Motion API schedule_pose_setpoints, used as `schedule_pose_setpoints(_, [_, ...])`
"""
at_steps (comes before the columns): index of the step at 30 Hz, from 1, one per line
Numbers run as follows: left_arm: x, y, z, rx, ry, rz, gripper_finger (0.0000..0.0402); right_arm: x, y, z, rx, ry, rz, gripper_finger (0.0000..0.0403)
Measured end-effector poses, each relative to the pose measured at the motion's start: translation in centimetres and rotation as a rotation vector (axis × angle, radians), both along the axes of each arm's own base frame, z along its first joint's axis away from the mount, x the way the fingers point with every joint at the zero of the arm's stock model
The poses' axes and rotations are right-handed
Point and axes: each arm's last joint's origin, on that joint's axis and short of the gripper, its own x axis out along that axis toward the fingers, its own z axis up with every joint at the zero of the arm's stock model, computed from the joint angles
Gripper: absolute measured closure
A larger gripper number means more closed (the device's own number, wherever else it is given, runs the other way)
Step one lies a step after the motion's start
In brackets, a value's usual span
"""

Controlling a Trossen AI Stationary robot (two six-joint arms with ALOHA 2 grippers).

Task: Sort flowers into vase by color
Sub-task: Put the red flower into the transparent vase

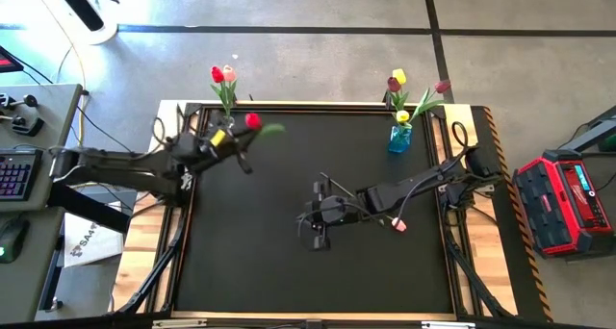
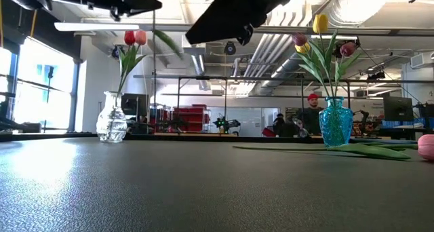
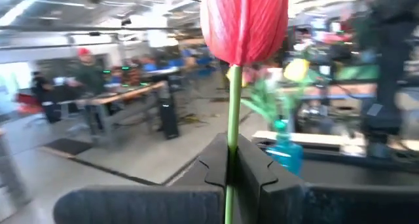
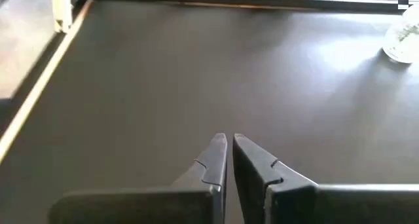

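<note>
Closest to the left wrist camera, the left claw (image 3: 230, 175) is clamped on the green stem of a red tulip (image 3: 245, 21), gripping low on the stem so that the head stands clear above the fingers and can be steered stem-end first into a narrow opening. From above, this claw (image 1: 223, 137) sits at the far left of the black counter (image 1: 289, 262), just beside the clear vase (image 2: 112, 120), with the red head (image 1: 253, 121) pointing toward the counter's middle; the flower looks tilted here, though the exact angle is hard to tell. That vase already holds a red and a pink tulip (image 1: 223, 75), so carrying another red one there fits a sorting by colour, with warm reds and pinks gathered at this corner. At the far right corner the blue vase (image 2: 335, 123) holds yellow and dark maroon tulips (image 1: 398, 79), the other colour group. The right claw (image 4: 229, 162) hangs over bare counter near the middle with its fingers drawn together and nothing between them. A pink tulip (image 1: 398, 226) lies flat on the counter just beside the right arm; in the low view its long stem and leaf stretch across the surface with the head (image 2: 426, 146) at the edge of the picture. My judgement is that this pink flower is not yet sorted and belongs in the clear vase.
</note>
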Motion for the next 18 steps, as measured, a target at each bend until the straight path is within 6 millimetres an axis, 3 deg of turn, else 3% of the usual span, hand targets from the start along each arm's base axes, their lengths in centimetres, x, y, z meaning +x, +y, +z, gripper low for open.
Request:
schedule_pose_setpoints(10, [-3.9,2.1,4.6,-0.017,0.063,0.225,0.0401,-0.2,-0.3,-0.3,-0.059,0.03,-0.064,0.0389])
schedule_pose_setpoints(18, [-5.4,2.9,6.6,0.05,0.073,0.327,0.0401,-0.1,-0.3,-0.5,-0.067,0.034,-0.06,0.0389])
